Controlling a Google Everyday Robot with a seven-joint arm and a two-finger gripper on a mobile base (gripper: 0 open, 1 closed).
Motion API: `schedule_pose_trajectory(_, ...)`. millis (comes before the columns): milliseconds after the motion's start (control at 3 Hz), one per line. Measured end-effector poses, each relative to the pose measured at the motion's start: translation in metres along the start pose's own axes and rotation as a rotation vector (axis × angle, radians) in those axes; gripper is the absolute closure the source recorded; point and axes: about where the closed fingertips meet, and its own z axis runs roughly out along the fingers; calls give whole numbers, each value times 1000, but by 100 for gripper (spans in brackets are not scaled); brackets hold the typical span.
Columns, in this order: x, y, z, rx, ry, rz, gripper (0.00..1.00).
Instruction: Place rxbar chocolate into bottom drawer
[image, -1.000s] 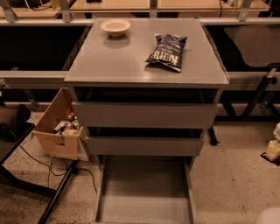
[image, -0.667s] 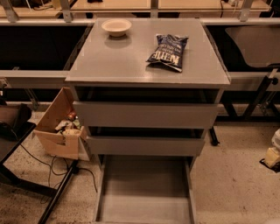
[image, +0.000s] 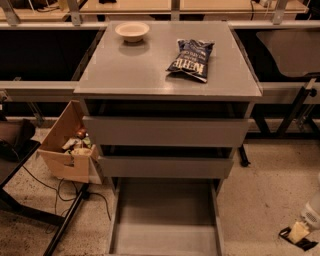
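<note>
While the bottom drawer (image: 165, 215) is standing pulled out beneath the two upper drawers (image: 165, 131), its bare grey tray is lying open between thin side rails. Well to its right, the gripper (image: 301, 234) is hanging low by the frame's edge. A dark flat piece at its tip is possibly the rxbar chocolate (image: 300, 244); whether it is clamped, I cannot tell.
</note>
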Motion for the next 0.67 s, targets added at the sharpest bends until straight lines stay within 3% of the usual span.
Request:
schedule_pose_trajectory(333,-19,49,48,-147,-61,-188,100)
schedule_pose_trajectory(667,-24,99,70,-223,-108,-293,100)
